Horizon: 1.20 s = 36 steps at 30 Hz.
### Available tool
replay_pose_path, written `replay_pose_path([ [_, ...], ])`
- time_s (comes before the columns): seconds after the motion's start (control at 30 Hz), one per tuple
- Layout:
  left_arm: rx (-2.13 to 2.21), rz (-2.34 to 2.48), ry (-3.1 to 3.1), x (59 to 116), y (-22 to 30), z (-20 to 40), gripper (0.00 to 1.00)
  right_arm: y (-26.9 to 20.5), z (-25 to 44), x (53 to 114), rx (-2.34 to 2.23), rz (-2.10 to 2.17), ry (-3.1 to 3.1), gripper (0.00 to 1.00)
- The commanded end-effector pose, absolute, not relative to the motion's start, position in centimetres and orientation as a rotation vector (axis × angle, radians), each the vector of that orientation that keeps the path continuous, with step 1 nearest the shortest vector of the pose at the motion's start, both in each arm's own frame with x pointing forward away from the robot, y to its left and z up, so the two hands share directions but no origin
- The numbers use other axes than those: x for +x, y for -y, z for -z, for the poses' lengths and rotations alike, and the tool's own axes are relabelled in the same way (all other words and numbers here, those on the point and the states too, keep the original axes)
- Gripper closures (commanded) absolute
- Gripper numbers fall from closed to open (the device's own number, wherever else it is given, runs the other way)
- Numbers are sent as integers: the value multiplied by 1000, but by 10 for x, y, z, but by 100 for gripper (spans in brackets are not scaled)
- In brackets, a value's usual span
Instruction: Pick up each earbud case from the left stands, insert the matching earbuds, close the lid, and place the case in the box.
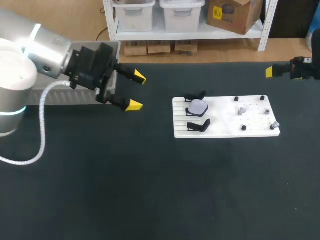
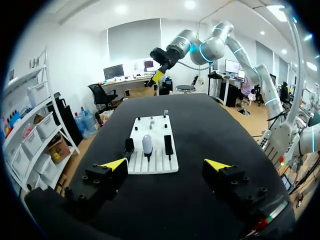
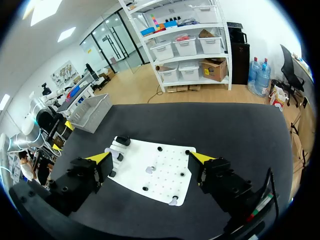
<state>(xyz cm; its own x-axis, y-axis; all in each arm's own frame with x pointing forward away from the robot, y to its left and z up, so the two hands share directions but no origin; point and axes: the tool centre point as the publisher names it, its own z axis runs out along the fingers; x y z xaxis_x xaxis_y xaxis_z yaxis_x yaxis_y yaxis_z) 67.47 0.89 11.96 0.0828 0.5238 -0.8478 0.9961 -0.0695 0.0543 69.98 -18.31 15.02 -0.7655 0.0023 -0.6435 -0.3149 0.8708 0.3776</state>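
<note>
A white board point(image 1: 225, 125) lies right of the table's middle. Three black stands line its left part, and the middle one bears a pale earbud case point(image 1: 197, 107), also seen in the left wrist view point(image 2: 147, 144). Small grey earbuds point(image 1: 241, 110) and black pegs dot the board's right part. My left gripper point(image 1: 136, 91) hovers open and empty left of the board point(image 2: 150, 165). My right gripper point(image 1: 272, 71) is at the far right edge, behind the board, open and empty. A grey box point(image 3: 92, 105) stands at the far left.
The grey box point(image 1: 114, 47) is partly hidden behind my left arm. My right arm point(image 2: 200, 47) shows beyond the board in the left wrist view. Dark bare tabletop point(image 1: 150, 190) spreads in front of the board.
</note>
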Motion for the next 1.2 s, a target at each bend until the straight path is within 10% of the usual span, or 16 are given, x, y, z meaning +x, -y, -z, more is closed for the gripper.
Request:
replay_pose_path([
  [0.03, 1688, 866, -1509, 677, 8, -109, 0, 183, -150, 699, -226, -625, -2375, 0],
  [1.2, 1596, 1020, -1533, 692, 80, -47, 0, 183, -150, 699, -226, -625, -2375, 0],
])
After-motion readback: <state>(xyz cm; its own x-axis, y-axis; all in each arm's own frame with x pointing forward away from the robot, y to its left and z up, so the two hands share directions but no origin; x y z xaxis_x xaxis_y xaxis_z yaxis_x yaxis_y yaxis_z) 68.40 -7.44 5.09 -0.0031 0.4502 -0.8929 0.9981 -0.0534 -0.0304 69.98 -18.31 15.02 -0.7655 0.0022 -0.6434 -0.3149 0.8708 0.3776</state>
